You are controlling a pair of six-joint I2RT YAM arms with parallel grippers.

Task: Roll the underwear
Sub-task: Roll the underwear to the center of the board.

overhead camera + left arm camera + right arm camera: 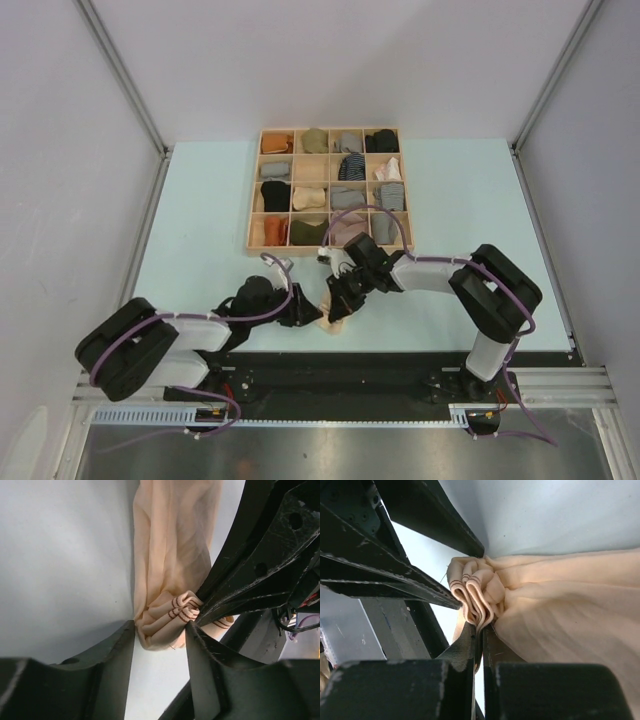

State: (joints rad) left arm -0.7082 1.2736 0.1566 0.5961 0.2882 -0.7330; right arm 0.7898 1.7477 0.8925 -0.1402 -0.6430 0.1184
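The pale cream underwear (336,322) is lying on the light table (200,200) near its front edge, at 6 o'clock from the wooden tray (253,190), whose compartments are holding small folded cloth bundles (316,140); both arms are meeting over this garment. In the left wrist view the underwear (170,555) is stretching away toward 12 o'clock as a long gathered strip, and its near end is bunching into tight folds edged with thin brown lines (182,609). The right gripper (347,296) is reaching in from 2 o'clock of the cloth; in its own view its jaws (481,630) are pressing flat together on those lined folds (467,587), with the rest of the underwear (570,605) spreading off toward 3 o'clock. The left gripper (304,312) is sitting at 9 o'clock of the garment; its fingers (125,640) are standing at a middling width on either side of the bunched end, each meeting the cloth's edge, and I cannot tell whether they are squeezing it or only flanking it. The right gripper's black fingers (210,597) are crossing that view from 3 o'clock to the same bunch.
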